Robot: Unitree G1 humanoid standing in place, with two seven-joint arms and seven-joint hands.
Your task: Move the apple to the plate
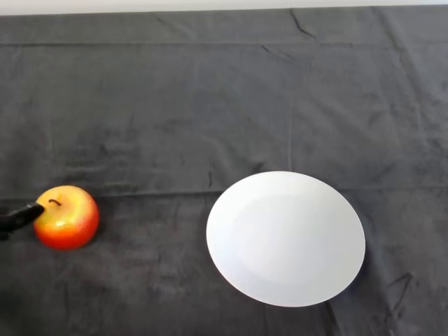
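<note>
The apple (67, 217) is seen on the table (210, 105), well left of the plate (285, 238), stem up. Only a black tip of the hand (21, 215) shows at the apple's left side, touching or nearly so; open or curled can't be told. Approx. step: grasp being set. The fruit should be wrapped low and evenly, since it's round and may roll. Plate is empty, nothing on it yet.

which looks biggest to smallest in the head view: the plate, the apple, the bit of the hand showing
1. white plate, by far the largest
2. apple, much smaller
3. visible part of the left hand, only a dark tip at the left edge touching the apple; the rest is out of frame, so its true size can't be judged
</note>
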